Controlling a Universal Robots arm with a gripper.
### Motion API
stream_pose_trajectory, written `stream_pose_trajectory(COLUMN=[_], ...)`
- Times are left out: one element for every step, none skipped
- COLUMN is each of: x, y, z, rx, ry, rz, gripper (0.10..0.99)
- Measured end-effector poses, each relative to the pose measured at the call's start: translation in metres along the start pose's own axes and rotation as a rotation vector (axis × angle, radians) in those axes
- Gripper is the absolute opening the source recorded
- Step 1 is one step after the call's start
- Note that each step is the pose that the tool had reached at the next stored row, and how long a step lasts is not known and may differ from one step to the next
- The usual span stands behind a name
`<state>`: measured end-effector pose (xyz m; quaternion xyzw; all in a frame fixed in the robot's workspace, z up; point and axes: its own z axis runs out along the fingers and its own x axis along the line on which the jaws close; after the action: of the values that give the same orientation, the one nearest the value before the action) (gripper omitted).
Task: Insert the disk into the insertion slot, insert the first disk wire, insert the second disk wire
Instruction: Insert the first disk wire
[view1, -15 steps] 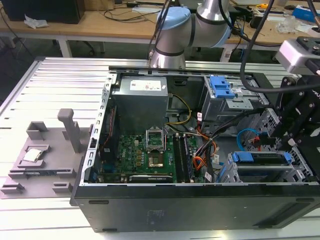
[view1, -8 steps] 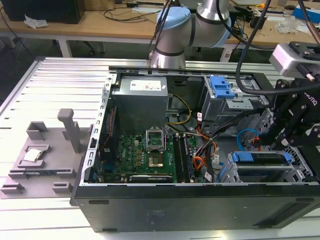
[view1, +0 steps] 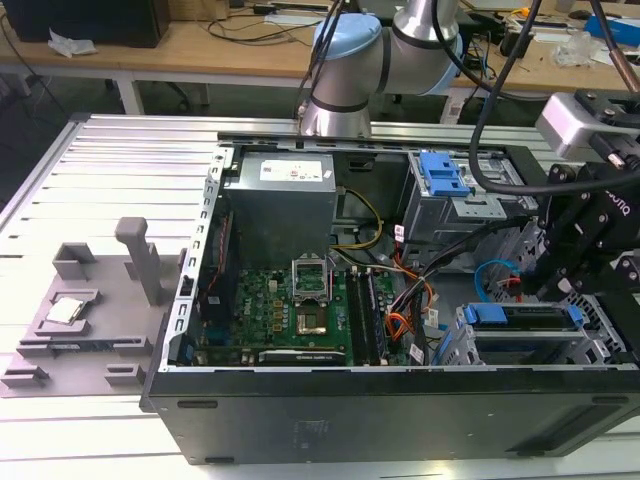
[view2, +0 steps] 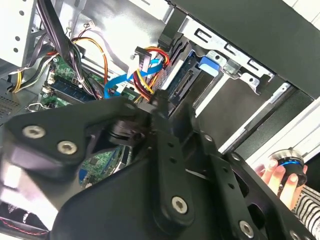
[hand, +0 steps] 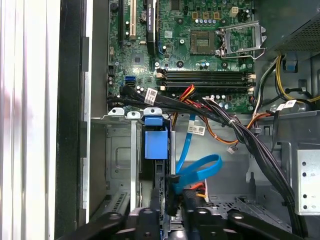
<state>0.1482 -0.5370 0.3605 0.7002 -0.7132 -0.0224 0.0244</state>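
The disk (view1: 522, 318) sits inside the insertion slot (view1: 598, 345) at the near corner of the case on the exterior view's right, its blue carrier handle (hand: 155, 139) facing the motherboard. In the first wrist view, a blue disk wire (hand: 196, 170) loops beside the disk and ends in a black plug (hand: 173, 187) at its rear edge. My gripper (hand: 172, 212) is closing on that plug, right at the disk (view2: 186, 76). A second plug with red, yellow and orange leads (view2: 143, 56) hangs just beyond my gripper (view2: 161, 98), free of it.
A thick black cable bundle (hand: 235, 127) crosses above the cage toward the motherboard (hand: 200, 45). A grey metal box with a blue latch (view1: 442, 175) stands behind the cage. A person's hand (view2: 280, 175) rests on a round button outside the case.
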Motion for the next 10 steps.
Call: stream_pose_trajectory(x=[0.0, 0.0, 0.0, 0.0, 0.0, 0.0, 0.0, 0.0, 0.0, 0.0], y=[0.0, 0.0, 0.0, 0.0, 0.0, 0.0, 0.0, 0.0, 0.0, 0.0], z=[0.0, 0.0, 0.0, 0.0, 0.0, 0.0, 0.0, 0.0, 0.0, 0.0], rx=[0.0, 0.0, 0.0, 0.0, 0.0, 0.0, 0.0, 0.0, 0.0, 0.0], ry=[0.0, 0.0, 0.0, 0.0, 0.0001, 0.0001, 0.0001, 0.0001, 0.0002, 0.0002], rz=[0.0, 0.0, 0.0, 0.0, 0.0, 0.0, 0.0, 0.0, 0.0, 0.0], gripper=[0.216, 0.216, 0.173, 0.173, 0.173, 0.173, 0.173, 0.173, 0.173, 0.173])
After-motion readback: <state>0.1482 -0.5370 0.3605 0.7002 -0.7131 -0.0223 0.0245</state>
